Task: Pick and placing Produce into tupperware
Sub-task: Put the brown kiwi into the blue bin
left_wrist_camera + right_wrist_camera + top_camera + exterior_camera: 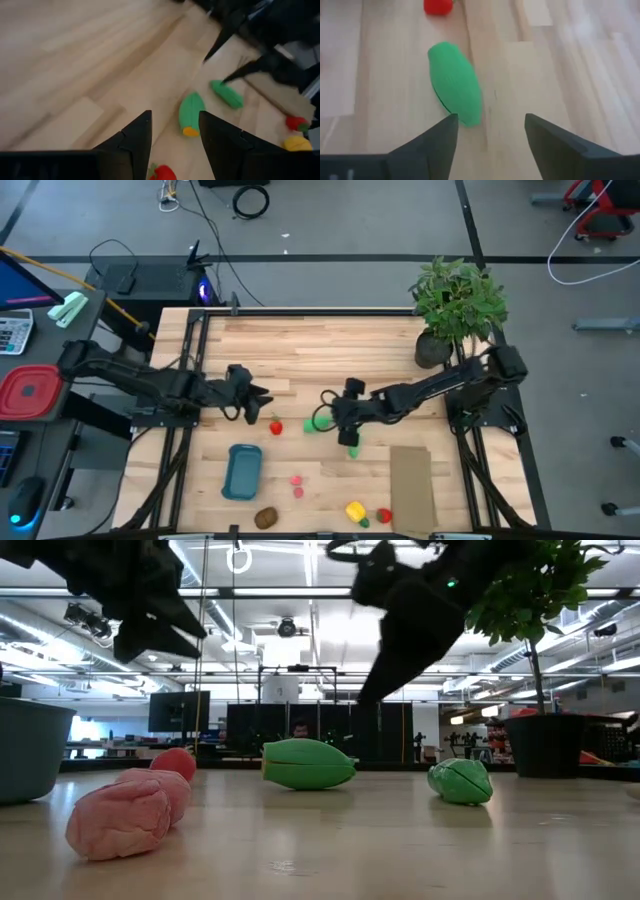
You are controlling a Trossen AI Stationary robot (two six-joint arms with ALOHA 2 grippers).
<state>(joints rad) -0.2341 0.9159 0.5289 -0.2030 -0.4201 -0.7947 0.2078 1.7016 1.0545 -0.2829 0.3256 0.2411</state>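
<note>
Both grippers are open, empty and above the table. My left gripper hovers above a small red piece. My right gripper hovers beside a ribbed green piece that lies on the wood. A second green piece lies just nearer. The teal tupperware stands at the near left. Two pink pieces, a brown round one, a yellow one and a red one lie along the near edge.
A flat brown cardboard rectangle lies at the near right. A leafy potted plant stands at the far right corner. A red square container sits off the table to the left. Bare wood shows across the far half.
</note>
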